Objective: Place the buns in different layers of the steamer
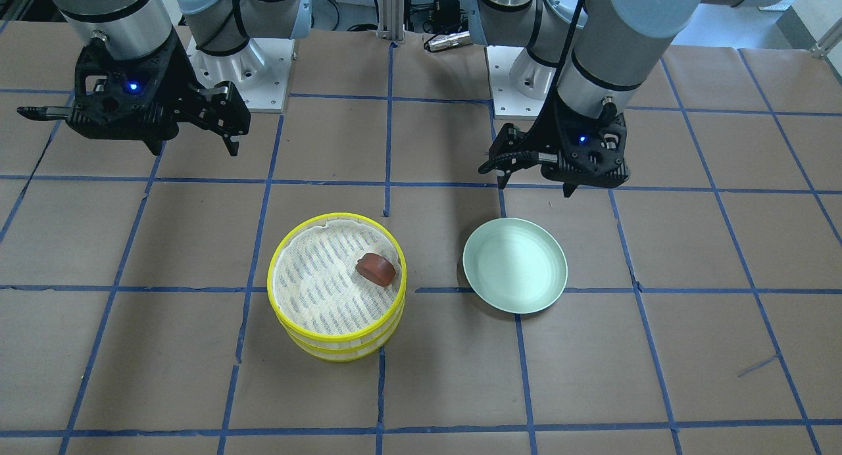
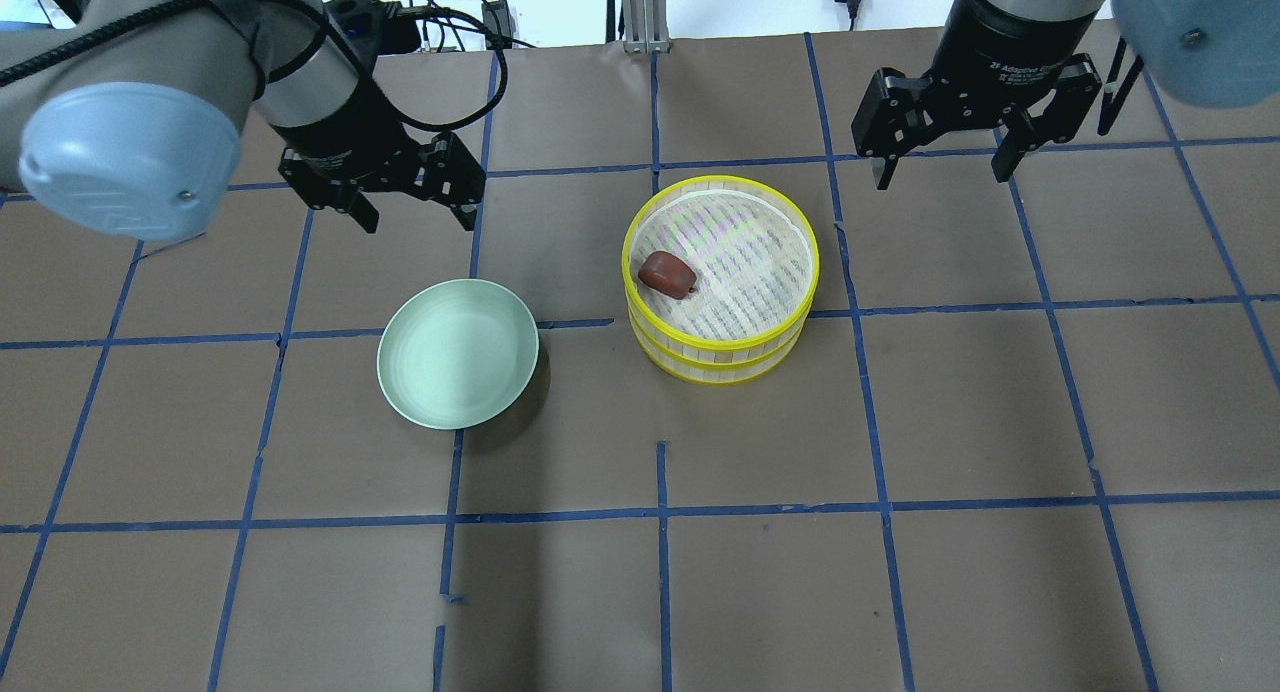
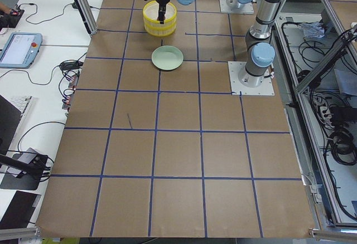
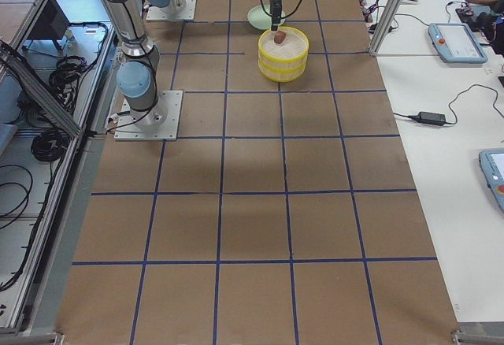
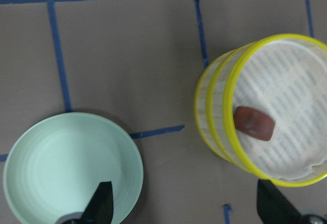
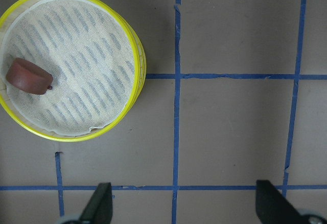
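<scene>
- Brown, blue-taped table (image 2: pixel 900 422) carries two stacked steamer layers (image 2: pixel 720 180) near a green plate (image 2: pixel 458 352).
- Reddish-brown bun (image 2: pixel 668 273) lies in the top layer; the whitish bun shows nowhere, possibly hidden beneath.
- Left end effector (image 2: pixel 418 220) and right end effector (image 2: pixel 944 177) hover spread, holding nothing.
- Placing looks finished; the next move probably only calls for parking both arms.

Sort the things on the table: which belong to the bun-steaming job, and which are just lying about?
Job: reddish-brown bun, lying in the top steamer layer; lower steamer layer stacked beneath; left end effector and right end effector, both open.
Lying about: pale green plate, nothing on it.
</scene>
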### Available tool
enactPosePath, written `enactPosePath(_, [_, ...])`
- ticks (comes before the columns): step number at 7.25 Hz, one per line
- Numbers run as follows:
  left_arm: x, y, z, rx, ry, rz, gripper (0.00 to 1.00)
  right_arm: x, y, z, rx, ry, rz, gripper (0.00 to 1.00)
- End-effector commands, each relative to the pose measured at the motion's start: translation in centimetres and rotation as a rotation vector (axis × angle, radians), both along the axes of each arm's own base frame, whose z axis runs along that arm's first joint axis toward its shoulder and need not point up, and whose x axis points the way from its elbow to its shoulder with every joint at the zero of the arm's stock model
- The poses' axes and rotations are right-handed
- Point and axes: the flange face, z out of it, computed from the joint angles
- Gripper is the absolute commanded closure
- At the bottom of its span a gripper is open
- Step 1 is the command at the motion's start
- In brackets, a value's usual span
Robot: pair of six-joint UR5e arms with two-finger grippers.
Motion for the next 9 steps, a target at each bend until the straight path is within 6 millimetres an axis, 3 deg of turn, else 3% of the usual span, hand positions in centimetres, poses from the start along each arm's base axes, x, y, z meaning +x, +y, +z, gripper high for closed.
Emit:
enactPosePath(1, [1.2, 2.2, 2.0, 0.044, -0.067, 0.006, 0.0, 0.0, 0.0, 0.0, 0.005, 0.002, 0.005, 0.0])
enactPosePath(4, [1.7, 3.6, 2.9, 0.066, -0.109, 0.016, 0.0, -0.2, -0.1, -0.2, 0.009, 0.002, 0.001, 0.0])
enactPosePath(7, [1.6, 3.7, 2.5, 0.071, -0.098, 0.013, 0.0, -0.8, -0.2, -0.5, 0.017, 0.014, -0.007, 0.0])
enactPosePath(9, [1.8, 3.6, 2.6, 0.067, -0.098, 0.01, 0.0, 0.0, 0.1, -0.3, 0.009, 0.005, 0.002, 0.0])
